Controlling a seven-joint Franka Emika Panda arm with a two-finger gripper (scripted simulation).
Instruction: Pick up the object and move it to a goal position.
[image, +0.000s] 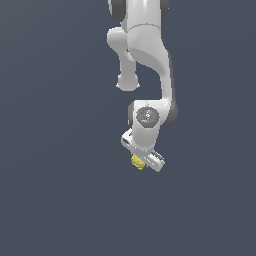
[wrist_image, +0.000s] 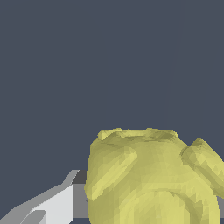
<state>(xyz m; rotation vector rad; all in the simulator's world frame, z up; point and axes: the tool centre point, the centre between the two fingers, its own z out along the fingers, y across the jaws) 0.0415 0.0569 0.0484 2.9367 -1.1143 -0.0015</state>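
The object (image: 137, 161) is a small pale-yellow lumpy thing that sticks out at the exterior view's left of my white gripper (image: 145, 159). The arm hangs down from the top of that view, and the hand covers most of the fingers. In the wrist view the object (wrist_image: 148, 179) is very close and fills the lower right. One white and grey finger (wrist_image: 57, 205) presses against its side. The other finger is hidden behind the object. The jaws look closed on it. No goal marker shows.
A plain dark grey-blue surface (image: 50, 200) fills both views. The arm's upper links (image: 142, 45) stand above the gripper in the exterior view. No other objects or edges show.
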